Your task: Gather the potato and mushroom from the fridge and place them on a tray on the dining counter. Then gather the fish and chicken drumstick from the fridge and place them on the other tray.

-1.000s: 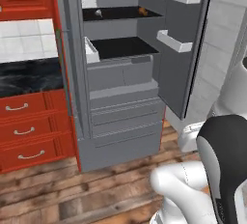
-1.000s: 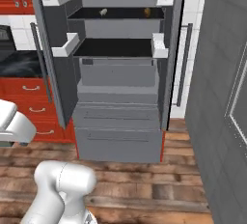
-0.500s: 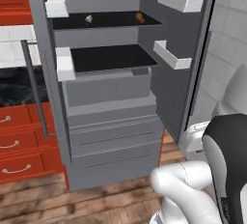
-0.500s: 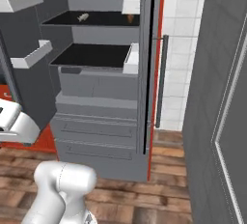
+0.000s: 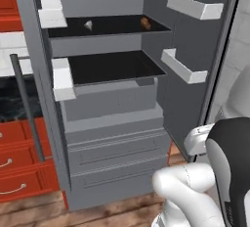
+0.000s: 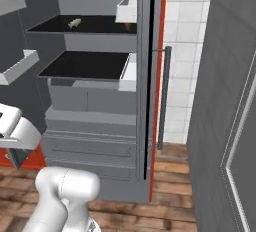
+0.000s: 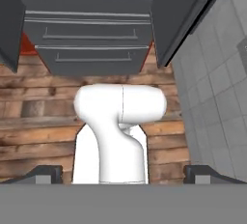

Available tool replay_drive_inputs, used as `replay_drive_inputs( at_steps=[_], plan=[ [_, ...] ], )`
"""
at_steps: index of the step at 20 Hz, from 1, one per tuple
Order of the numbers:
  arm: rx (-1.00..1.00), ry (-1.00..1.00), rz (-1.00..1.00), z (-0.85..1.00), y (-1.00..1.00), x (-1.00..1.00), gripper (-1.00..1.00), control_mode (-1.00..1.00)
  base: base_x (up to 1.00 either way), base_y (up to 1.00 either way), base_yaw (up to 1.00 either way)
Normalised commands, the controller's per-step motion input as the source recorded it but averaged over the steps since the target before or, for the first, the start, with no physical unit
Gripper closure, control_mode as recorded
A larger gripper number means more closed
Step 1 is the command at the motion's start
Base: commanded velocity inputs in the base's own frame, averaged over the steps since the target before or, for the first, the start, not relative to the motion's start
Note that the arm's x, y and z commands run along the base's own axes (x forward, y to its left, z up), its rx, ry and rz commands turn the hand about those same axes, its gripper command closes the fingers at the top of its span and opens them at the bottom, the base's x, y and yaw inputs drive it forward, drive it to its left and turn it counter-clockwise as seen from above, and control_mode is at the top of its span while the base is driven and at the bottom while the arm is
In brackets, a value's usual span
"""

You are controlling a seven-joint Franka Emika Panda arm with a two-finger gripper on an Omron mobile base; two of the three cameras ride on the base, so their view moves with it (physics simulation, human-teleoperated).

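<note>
Jaws spread wide and empty, since the tall grey metal fridge (image 5: 112, 118), doors swung open, awaits a reach to its upper shelf (image 5: 110, 26).

Flat, even rendered light with no glare; soft shade inside the fridge (image 5: 112, 103); everything slightly blurry, edges undistorted.

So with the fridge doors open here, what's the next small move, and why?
Probably drive the base closer to the fridge, the arm staying folded. The fridge stands open, two small items sit on its upper shelf, a pale one and a brown one, while the open, empty hand points down at the drawers and floor.
</note>
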Motion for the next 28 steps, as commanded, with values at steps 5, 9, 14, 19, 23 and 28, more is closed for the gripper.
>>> replay_drive_inputs(
  at_steps=[5, 9, 14, 19, 23, 28],
  plan=[
    [0.0, 0.0, 0.0, 0.0, 0.0, 0.0, -1.0, 1.0, 0.71, 0.24, -0.11],
    [0.0, 0.0, 0.0, 0.0, 0.0, 0.0, -1.0, 1.0, 0.59, 0.36, -0.11],
    [0.0, 0.0, 0.0, 0.0, 0.0, 0.0, -1.0, 1.0, 0.49, 0.26, -0.08],
    [0.0, 0.0, 0.0, 0.0, 0.0, 0.0, -1.0, 1.0, 0.37, 0.33, -0.07],
    [0.0, 0.0, 0.0, 0.0, 0.0, 0.0, -1.0, 1.0, 0.2, 0.44, -0.07],
    [0.0, 0.0, 0.0, 0.0, 0.0, 0.0, -1.0, 1.0, 0.42, 0.16, -0.02]
  ],
)
